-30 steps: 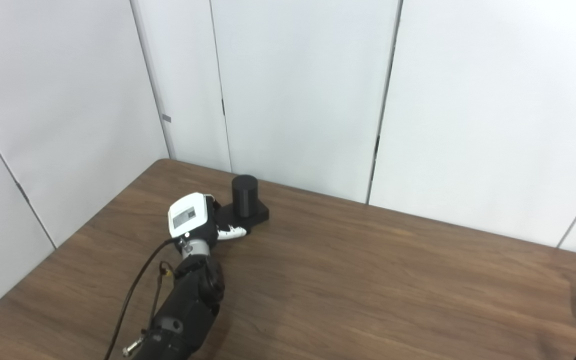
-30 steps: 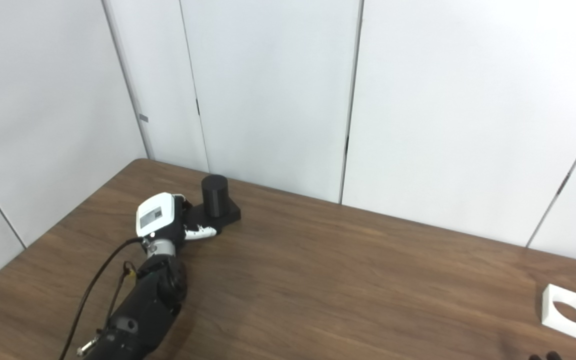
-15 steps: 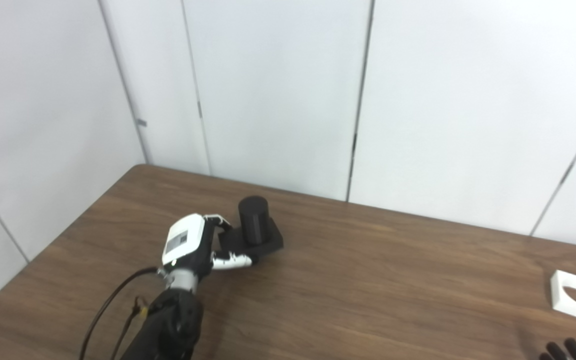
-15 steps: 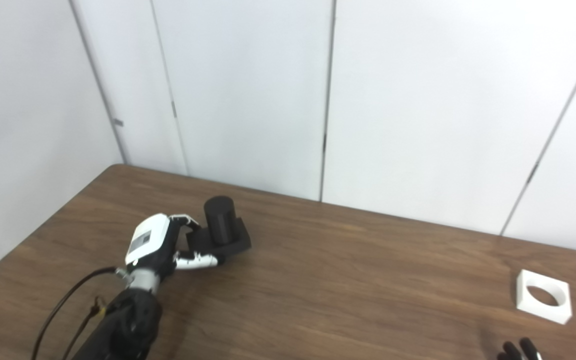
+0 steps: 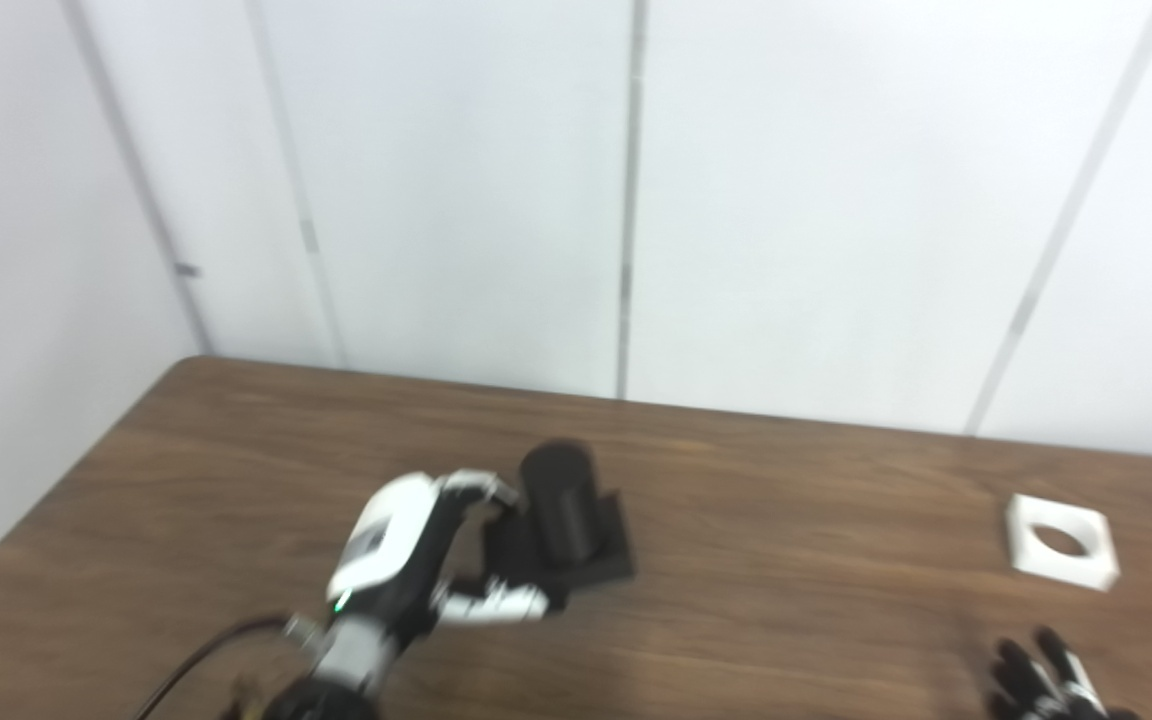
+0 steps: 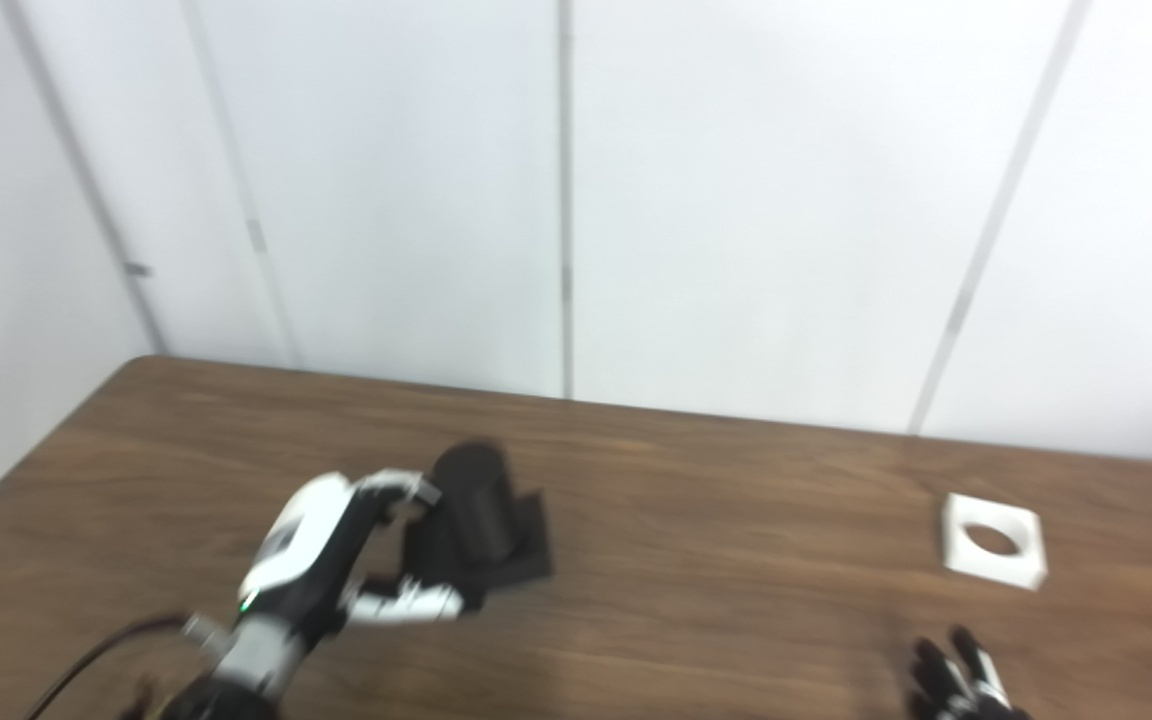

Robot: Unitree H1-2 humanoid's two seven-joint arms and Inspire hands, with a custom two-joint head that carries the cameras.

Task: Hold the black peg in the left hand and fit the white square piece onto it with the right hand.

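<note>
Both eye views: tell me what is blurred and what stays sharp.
Left eye view: motion blur smears the left robot hand and the black peg; the white square piece is soft too. Right eye view: the same smear on the peg, and the right robot hand at the bottom edge is fuzzy. Nothing is crisp in either.

The tabletop (image 5: 786, 620) looks like brown wood grain with a smooth, faintly sheened finish. The peg (image 5: 558, 500) and its square base are matt black, like plastic. The square piece (image 5: 1061, 541) near the right edge is matt white plastic. The left hand (image 5: 406, 560) has a glossy white shell over black parts.
</note>
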